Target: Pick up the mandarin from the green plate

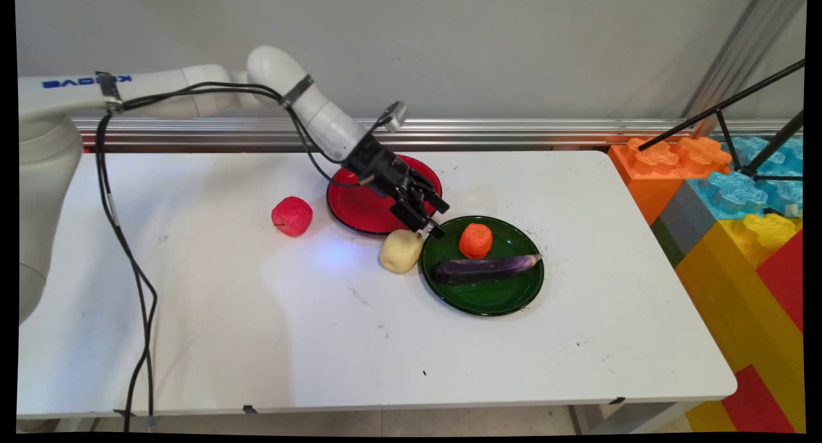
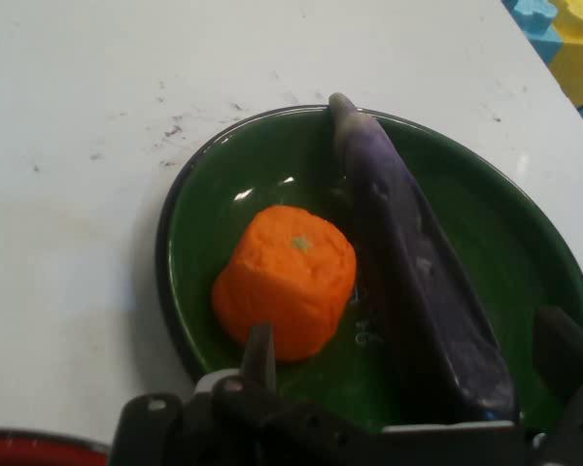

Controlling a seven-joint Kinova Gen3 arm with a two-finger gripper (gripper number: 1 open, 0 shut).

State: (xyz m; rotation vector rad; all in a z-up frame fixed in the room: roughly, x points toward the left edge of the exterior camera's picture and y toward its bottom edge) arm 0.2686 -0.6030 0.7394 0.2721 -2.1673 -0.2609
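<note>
In the main view, you have the gripper point(image 1: 429, 223) angled down from the upper left, its tip low over the back-left rim of the green plate point(image 1: 507, 302). It hangs between the red plate point(image 1: 347, 205) behind it and the yellowish fruit point(image 1: 401, 251) lying on the worktop point(image 1: 257, 327) just beside the green plate's left edge. On the green plate lie an orange fruit point(image 1: 476, 240) toward the back and a purple eggplant point(image 1: 483, 269) stretched across the middle, the two close together. A red fruit point(image 1: 292, 216) sits alone on the worktop, left of the red plate and well apart from the gripper. Coloured building blocks point(image 1: 738, 199) stand off the worktop's right end.

In the hand view, you look straight onto the green plate point(image 2: 214, 214). The orange fruit point(image 2: 287, 282) is upright and nearest the camera, just ahead of the one slim finger point(image 2: 260, 354) rising at lower centre. The eggplant point(image 2: 418, 282) runs beside it, from the far rim down toward the other finger point(image 2: 564, 349) at the right edge. The fingers stand spread wide and hold nothing; both the orange fruit's right side and the eggplant's near end fall in the gap between them. A sliver of the red plate point(image 2: 39, 451) shows at the bottom left corner.

The gripper touches nothing that you can see; the orange fruit is the thing closest to it.
</note>
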